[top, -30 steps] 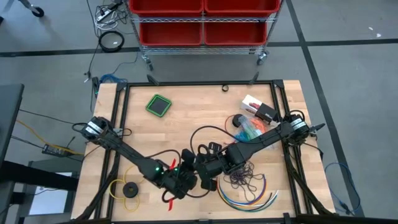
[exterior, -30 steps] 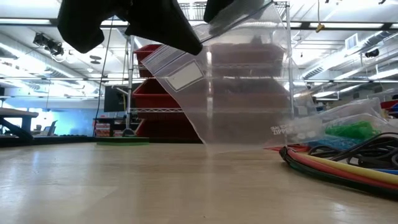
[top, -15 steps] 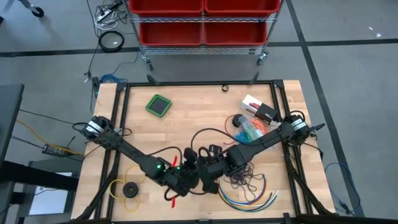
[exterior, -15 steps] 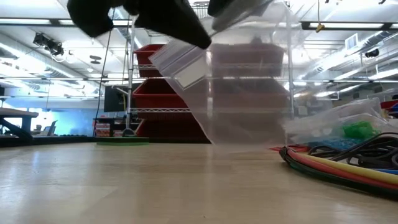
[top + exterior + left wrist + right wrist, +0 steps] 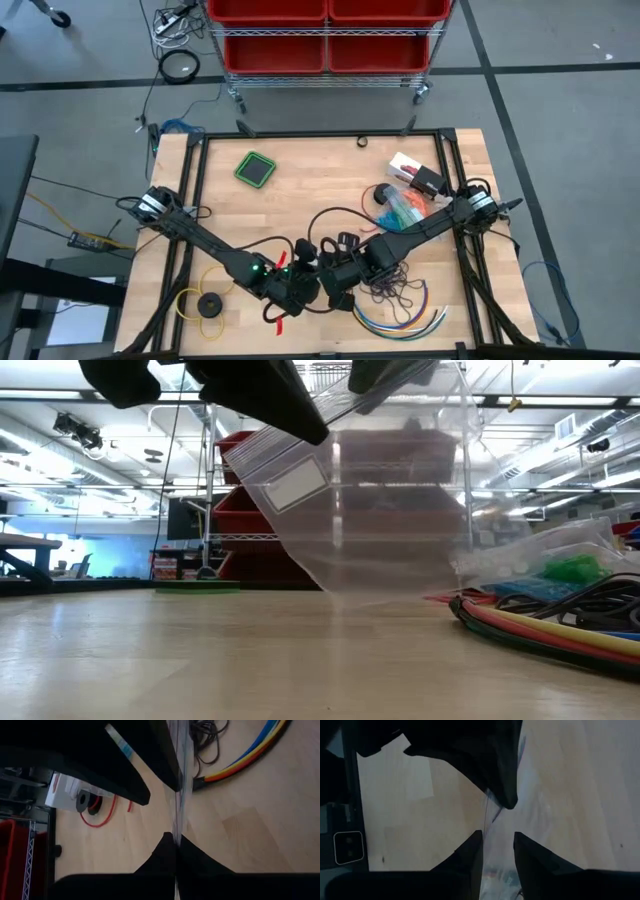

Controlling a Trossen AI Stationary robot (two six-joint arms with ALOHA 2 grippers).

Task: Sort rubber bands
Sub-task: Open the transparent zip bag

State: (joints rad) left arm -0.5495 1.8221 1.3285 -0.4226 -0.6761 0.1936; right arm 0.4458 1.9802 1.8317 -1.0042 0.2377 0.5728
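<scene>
Both grippers meet low in the high view's centre: my left gripper (image 5: 300, 290) is clamped on a clear zip bag (image 5: 390, 510), my right gripper (image 5: 335, 283) part-open around the bag's edge. Dark rubber bands (image 5: 392, 288) lie just right, coloured ones (image 5: 405, 208) farther up.

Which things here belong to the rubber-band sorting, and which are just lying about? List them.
Belonging to the job:
- clear zip bag, pinched by the left gripper, with the right gripper at it
- dark purple rubber bands
- coloured rubber bands in plastic

Lying about:
- multicoloured cables
- yellow ring with black disc
- green square pad
- white box
</scene>
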